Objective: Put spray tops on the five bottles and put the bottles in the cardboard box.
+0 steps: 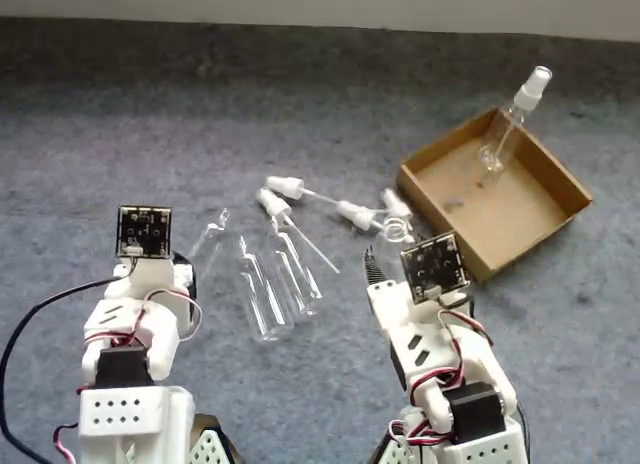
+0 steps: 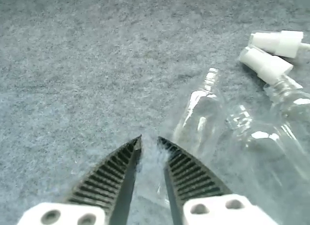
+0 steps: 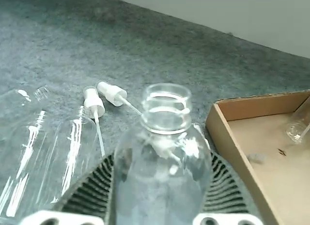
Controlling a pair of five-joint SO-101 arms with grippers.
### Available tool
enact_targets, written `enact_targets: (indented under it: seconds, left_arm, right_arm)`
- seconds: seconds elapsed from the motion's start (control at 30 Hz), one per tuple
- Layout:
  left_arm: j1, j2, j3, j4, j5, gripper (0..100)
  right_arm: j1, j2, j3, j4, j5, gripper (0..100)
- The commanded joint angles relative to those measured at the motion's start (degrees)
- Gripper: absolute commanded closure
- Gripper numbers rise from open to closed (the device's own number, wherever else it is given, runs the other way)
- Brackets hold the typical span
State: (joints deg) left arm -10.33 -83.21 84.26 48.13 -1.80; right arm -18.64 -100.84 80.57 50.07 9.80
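The right pincer (image 3: 162, 163) is closed on a clear bottle (image 3: 164, 147) that has no top, and the open mouth of the bottle points away from the pincer, between the ribbed fingers (image 3: 92, 188). In the high view this same bottle is hard to make out – it is just a pale ring in front of the right arm, near a corner of the cardboard box (image 1: 530, 194). The left pincer (image 2: 149, 140) holds nothing: its 2 jaws stand a little apart, low over the grey table (image 2: 72, 65), and its wrist view shows a lying bottle (image 2: 201, 113) just beside one jaw. The high view gives the whole layout – 3 open bottles (image 1: 262, 294) lie side by side between the arms, 4 loose spray tops (image 1: 283, 187) lie beyond them, toward the box, and 1 capped bottle (image 1: 505, 134) leans inside the box with its white head over the far wall.
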Motion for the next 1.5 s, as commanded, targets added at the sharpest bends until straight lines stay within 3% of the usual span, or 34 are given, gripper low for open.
enact_targets:
  seconds: [0.0, 0.13, 0.37, 0.6, 0.9, 1.07, 1.33, 1.47]
  left_arm:
    - [3.74, 0.04, -10.15, 7.38, -1.32, 99]
    - [6.11, 0.13, -16.31, 13.19, -6.68, 99]
    - [6.55, 1.98, -26.59, 18.64, -6.95, 99]
    - [6.90, 22.90, -42.07, 23.12, -8.26, 99]
    - [16.75, 45.14, -55.25, 24.88, -8.00, 99]
    - [18.86, 57.71, -63.16, 24.97, -7.82, 99]
    - [18.95, 79.43, -81.98, 25.05, 5.89, 99]
    - [20.53, 87.60, -89.71, 25.85, 9.49, 98]
  right_arm:
    - [1.10, -4.35, 2.42, -3.74, -0.62, 90.6]
    - [1.19, -4.44, 5.14, -6.46, -3.16, 90.6]
    - [1.19, -4.44, 6.46, -8.13, -8.53, 90.6]
    - [1.19, -4.44, 7.43, -8.04, -8.62, 90.6]
    - [1.27, -4.44, 15.16, -16.31, -8.62, 90.6]
    - [1.27, -4.44, 16.48, -17.89, -8.44, 90.6]
    - [1.27, -4.44, 17.10, -17.89, -8.35, 90.6]
    - [1.10, -4.44, 17.10, -17.89, -8.35, 90.6]
